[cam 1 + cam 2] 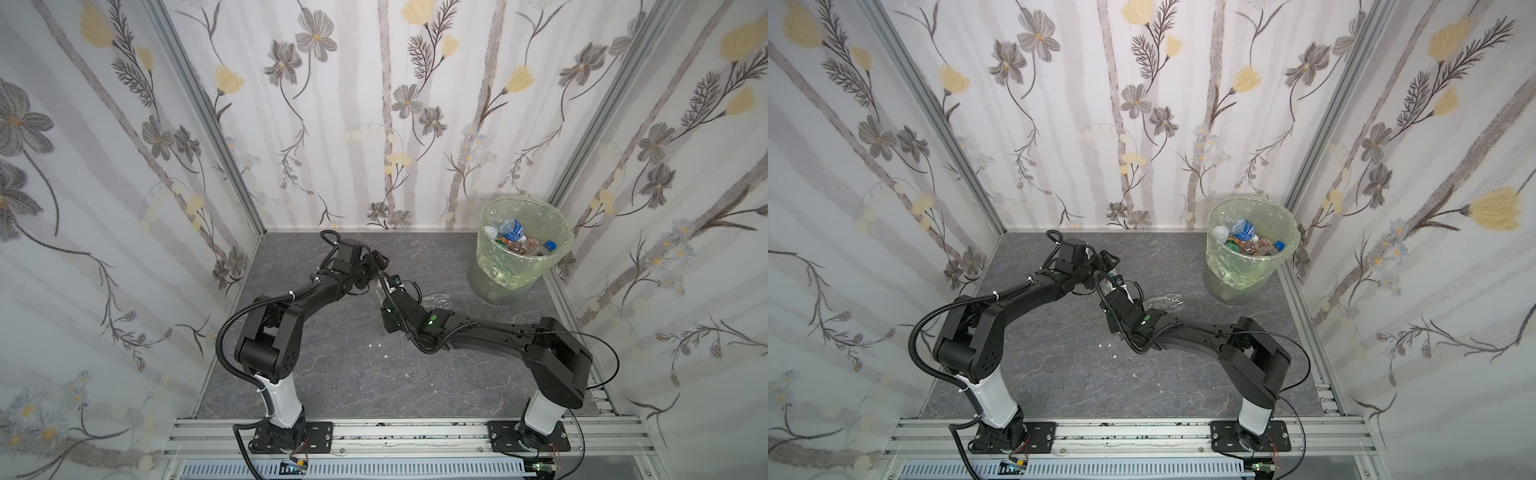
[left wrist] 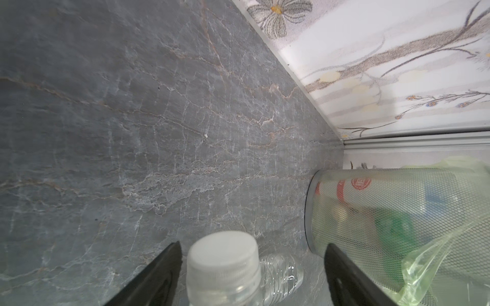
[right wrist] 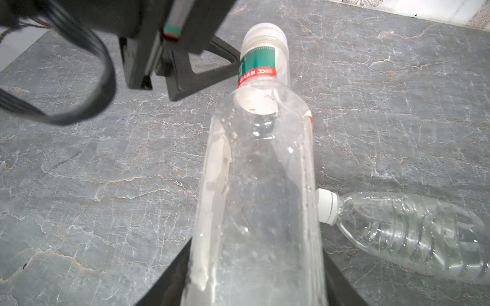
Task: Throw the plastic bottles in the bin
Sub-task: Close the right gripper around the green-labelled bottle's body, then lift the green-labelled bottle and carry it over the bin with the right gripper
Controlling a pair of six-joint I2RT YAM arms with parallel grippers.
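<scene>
A clear plastic bottle (image 3: 259, 185) with a green and red neck label and a white cap (image 2: 222, 254) hangs above the grey table's middle. My right gripper (image 3: 257, 265) is shut on its body. My left gripper (image 2: 252, 245) stands open, its fingers on either side of the cap and clear of it. In both top views the two grippers meet mid-table, left (image 1: 384, 270) and right (image 1: 384, 293). A second clear bottle (image 3: 413, 233) lies on the table just beyond (image 1: 436, 298). The bin (image 1: 498, 282), lined with a green bag, stands at the back right and holds several bottles (image 1: 513, 232).
Flowered walls close in the table on three sides, and the bin stands in the back right corner (image 1: 1233, 286). Small white scraps (image 1: 376, 345) lie on the stone-patterned top. An aluminium rail (image 1: 415, 434) with both arm bases runs along the front edge.
</scene>
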